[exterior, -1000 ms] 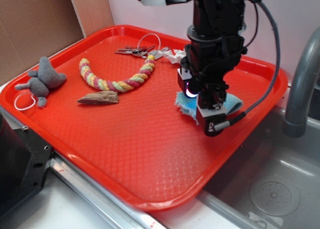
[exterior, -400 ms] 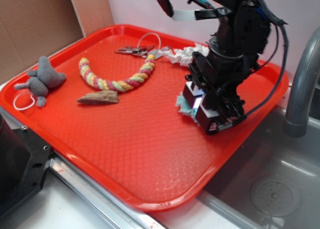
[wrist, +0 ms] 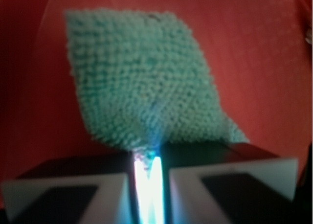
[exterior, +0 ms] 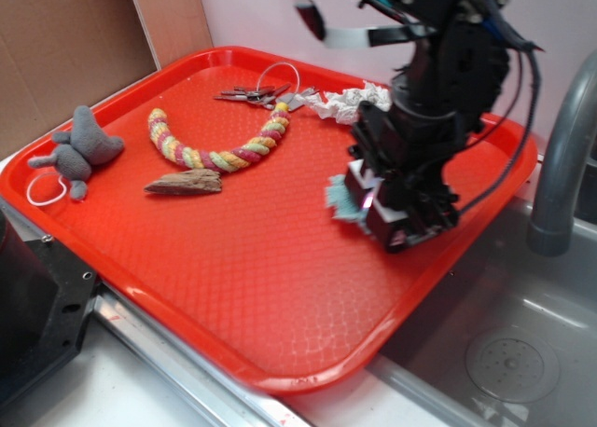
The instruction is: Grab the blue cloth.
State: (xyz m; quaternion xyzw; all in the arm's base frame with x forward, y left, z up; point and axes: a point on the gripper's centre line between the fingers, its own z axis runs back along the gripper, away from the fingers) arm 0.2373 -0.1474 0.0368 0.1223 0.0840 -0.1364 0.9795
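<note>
The blue cloth is a small teal terry rag, and it fills the upper middle of the wrist view, spreading away from the jaws over the red tray. My gripper is shut on the cloth's near edge, which is pinched in the narrow lit gap between the two fingers. In the exterior view the gripper sits low over the right side of the tray, and only a frayed corner of the cloth shows at its left. The arm hides everything else of the cloth.
A white crumpled paper wad lies just behind the arm. Keys on a ring, a braided rope toy, a piece of wood and a grey plush toy lie to the left. A sink and faucet are on the right.
The gripper has tilted and closed on the cloth. The cloth, spread under the gripper a second ago, is now pinched at its near edge, the rest still spread out and mostly hidden by the gripper in the exterior view.
</note>
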